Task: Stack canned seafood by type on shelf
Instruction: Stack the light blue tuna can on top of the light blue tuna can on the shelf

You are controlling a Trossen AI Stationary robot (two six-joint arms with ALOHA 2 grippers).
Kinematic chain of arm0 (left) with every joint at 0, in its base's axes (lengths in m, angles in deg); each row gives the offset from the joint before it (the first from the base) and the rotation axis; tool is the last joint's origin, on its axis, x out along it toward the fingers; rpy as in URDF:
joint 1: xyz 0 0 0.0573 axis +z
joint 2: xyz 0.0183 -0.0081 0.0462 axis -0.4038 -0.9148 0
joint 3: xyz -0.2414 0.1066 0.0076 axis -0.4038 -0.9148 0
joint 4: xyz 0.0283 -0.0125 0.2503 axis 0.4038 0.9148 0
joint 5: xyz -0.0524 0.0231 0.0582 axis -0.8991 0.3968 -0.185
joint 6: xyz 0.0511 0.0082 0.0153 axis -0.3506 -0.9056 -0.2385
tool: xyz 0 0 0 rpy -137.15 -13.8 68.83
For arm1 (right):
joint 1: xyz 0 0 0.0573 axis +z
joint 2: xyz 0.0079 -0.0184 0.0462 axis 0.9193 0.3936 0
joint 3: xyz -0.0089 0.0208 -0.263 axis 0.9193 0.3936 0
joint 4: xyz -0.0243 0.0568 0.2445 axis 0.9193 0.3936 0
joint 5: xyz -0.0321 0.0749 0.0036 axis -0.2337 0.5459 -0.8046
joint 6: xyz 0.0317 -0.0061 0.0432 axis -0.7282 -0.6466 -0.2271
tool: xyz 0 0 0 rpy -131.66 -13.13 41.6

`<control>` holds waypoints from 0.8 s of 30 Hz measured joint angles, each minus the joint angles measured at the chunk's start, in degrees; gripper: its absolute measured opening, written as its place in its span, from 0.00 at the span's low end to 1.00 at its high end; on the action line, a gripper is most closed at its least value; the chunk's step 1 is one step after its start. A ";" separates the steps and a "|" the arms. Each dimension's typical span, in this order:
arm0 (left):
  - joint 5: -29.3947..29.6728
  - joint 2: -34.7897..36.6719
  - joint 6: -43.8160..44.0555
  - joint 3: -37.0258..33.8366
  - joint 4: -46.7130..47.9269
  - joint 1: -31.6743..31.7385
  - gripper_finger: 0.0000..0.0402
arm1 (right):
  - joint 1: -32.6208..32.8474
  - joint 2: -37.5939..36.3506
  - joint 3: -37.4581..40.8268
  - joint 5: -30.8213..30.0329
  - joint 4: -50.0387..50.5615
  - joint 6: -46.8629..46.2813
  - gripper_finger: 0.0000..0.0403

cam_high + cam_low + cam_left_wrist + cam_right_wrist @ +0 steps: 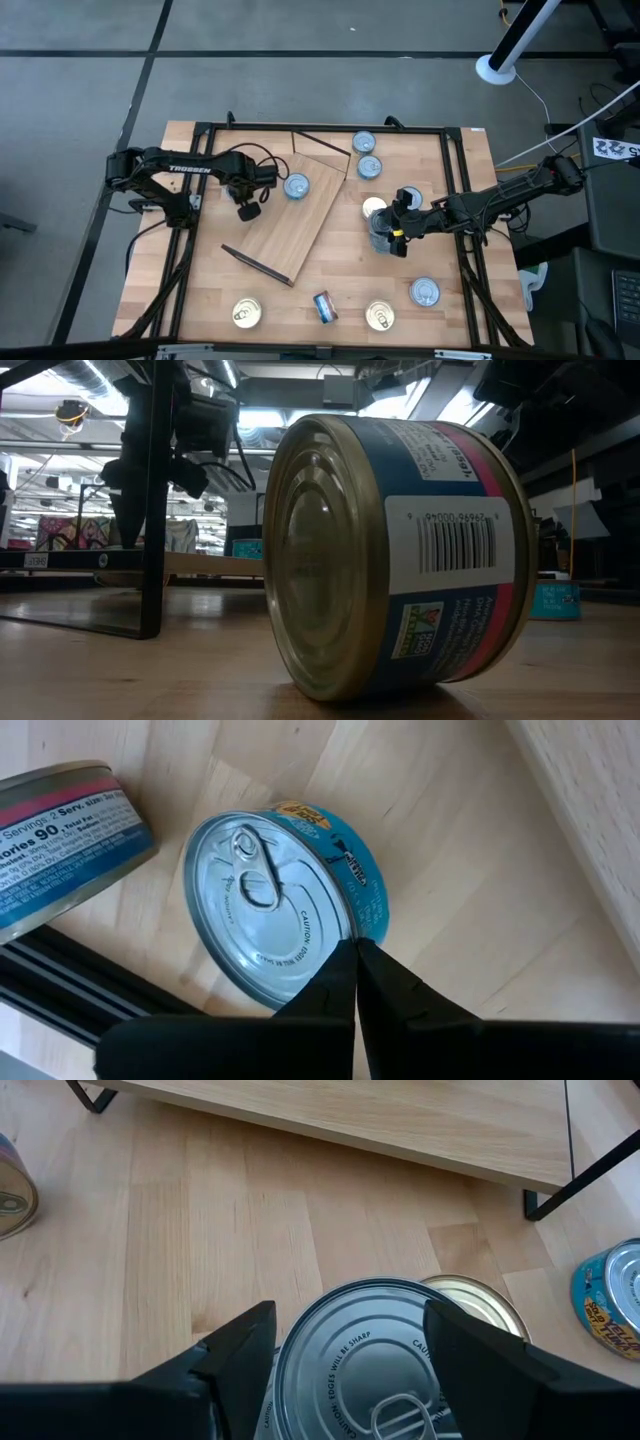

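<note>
Slatted wooden table (210, 290) seen from above, with the shelf (290, 225), a light plywood board with thin dark frame bars, standing on its legs and skewed at its centre-left. Right pincer (385, 232): fingers apart and set on either side of a silver-topped can (375, 1370) just right of the shelf, one dark finger on each flank of the tin (whether the pads press the wall cannot be told); a gold-lidded can (478, 1302) stands touching or just beside it on its far side. Left pincer (248, 211): fingers together, empty, its tips poised over the table just left of the shelf, at a silver-topped, blue-labelled can (296, 186), while another stands upright on the board's far part; the left wrist view shows those closed tips at the rim of the first can, and a blue-red labelled can (60, 845) beside it. Two more silver-topped cans (366, 155) stand together at the far edge of the table, right of the shelf. Along the near edge, left to right: a gold-lidded can (246, 313), a blue-red labelled can on its side (325, 306) (the same tin fills the low view), another gold-lidded can (379, 316), and a silver-topped can (425, 292).
</note>
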 joint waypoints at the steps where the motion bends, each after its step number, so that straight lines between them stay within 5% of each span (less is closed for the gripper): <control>1: 0.02 0.00 -0.01 0.00 -0.01 -0.19 0.00 | 0.02 0.00 0.00 0.00 -0.01 0.00 0.63; 13: 0.64 0.00 0.67 0.58 1.43 -3.93 0.00 | 0.01 0.00 0.00 -0.02 -0.01 0.00 0.63; 24: 3.44 0.02 1.45 8.06 5.54 -4.59 0.00 | 0.02 0.00 0.00 -0.02 -0.01 0.00 0.63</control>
